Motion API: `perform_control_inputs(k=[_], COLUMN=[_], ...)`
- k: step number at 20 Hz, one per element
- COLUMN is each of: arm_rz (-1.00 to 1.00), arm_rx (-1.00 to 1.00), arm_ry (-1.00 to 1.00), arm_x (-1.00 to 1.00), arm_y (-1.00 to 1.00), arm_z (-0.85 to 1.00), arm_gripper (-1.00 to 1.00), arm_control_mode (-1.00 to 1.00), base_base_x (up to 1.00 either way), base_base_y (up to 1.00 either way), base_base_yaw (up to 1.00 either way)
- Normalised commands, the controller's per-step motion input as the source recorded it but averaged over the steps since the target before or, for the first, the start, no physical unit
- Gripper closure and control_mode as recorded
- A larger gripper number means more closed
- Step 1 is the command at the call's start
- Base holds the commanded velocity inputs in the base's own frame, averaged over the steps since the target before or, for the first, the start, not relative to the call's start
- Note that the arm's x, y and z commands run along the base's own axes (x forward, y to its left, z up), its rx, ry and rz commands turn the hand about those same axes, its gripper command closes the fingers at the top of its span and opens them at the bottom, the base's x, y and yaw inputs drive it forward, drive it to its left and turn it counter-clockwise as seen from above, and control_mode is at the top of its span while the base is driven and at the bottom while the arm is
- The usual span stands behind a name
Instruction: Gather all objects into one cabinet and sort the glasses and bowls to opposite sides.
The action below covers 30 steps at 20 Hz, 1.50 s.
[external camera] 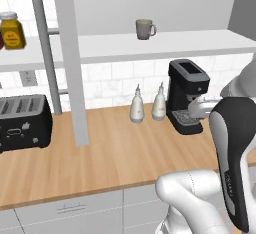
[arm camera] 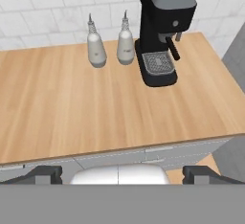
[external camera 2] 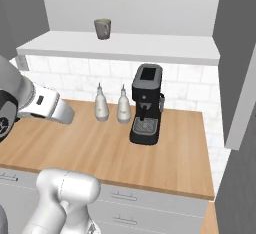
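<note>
One grey-beige mug, one of the glasses (external camera: 145, 29) (external camera 2: 102, 28), stands upright on the white shelf of the open cabinet (external camera: 190, 44) (external camera 2: 160, 48). The cabinet's grey door (external camera: 70, 63) stands open with its long bar handle (external camera: 46, 58) beside it. My gripper (arm camera: 122, 175) hangs well below the shelf, over the front edge of the wooden counter (arm camera: 57, 108). It looks down at the counter, open, its fingertips (arm camera: 45, 174) far apart with nothing between them. The bowls are out of view.
A black coffee machine (external camera: 186, 95) (external camera 2: 146, 103) (arm camera: 162, 27) and two white bottles (external camera: 136, 106) (external camera 2: 101, 105) (arm camera: 96, 46) stand at the back of the counter. A black toaster (external camera: 22, 122) sits at the left. An amber jar (external camera: 12, 30) stands on the neighbouring shelf.
</note>
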Motion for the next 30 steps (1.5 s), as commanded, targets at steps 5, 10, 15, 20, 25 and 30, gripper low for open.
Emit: perform_control_inputs(k=[5, 10, 15, 20, 25, 30], arm_rz=[0.16, 0.22, 0.05, 0.01, 0.01, 0.14], arm_rx=[0.0, 0.0, -0.03, -0.06, 0.0, 0.0], arm_ry=[-0.11, -0.21, -0.03, -0.14, -0.18, -0.08], arm_x=[-0.07, -0.19, 0.03, 0.11, 0.23, 0.11], arm_y=[-0.11, -0.25, 0.09, 0.04, -0.01, 0.02], arm_z=[0.52, 0.91, 0.37, 0.31, 0.3, -0.04], arm_gripper=[-1.0, -1.0, -1.0, -1.0, -1.0, -1.0], arm_control_mode=[-1.0, -1.0, -1.0, -1.0, -1.0, -1.0], base_base_x=[0.0, 0.0, 0.0, 0.0, 0.0, 0.0], base_base_y=[0.0, 0.0, 0.0, 0.0, 0.0, 0.0], base_base_yaw=[0.0, 0.0, 0.0, 0.0, 0.0, 0.0])
